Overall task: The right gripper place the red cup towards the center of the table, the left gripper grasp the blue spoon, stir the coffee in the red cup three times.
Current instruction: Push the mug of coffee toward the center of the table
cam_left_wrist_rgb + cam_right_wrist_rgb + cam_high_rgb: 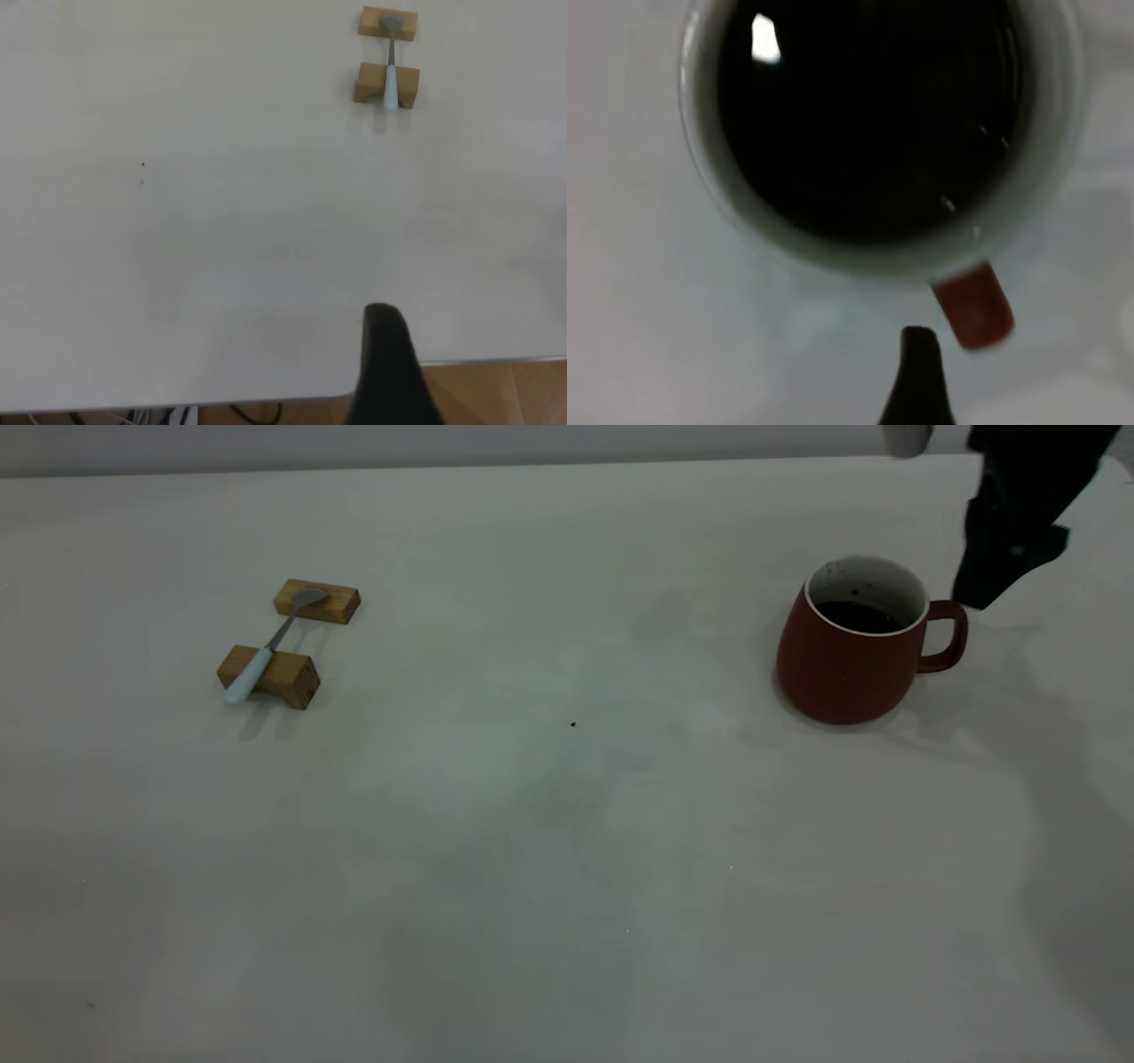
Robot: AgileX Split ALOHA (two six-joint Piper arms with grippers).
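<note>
The red cup (846, 664) stands at the table's right side with dark coffee (856, 615) inside and its handle (946, 636) pointing right. My right gripper (1005, 558) hangs open just behind and to the right of the handle, holding nothing. In the right wrist view, one finger (920, 376) sits close beside the handle (973, 306), below the cup's rim (859, 257). The blue spoon (262, 652) lies across two wooden blocks at the left. My left gripper (387, 367) is out of the exterior view; it hovers over a table edge, far from the spoon (390, 78).
Two tan wooden blocks (316, 600) (268, 677) carry the spoon. The off-white table (567, 850) stretches wide between spoon and cup, with a tiny dark speck (572, 724) near the middle. Wooden floor (496, 394) shows beyond the table edge.
</note>
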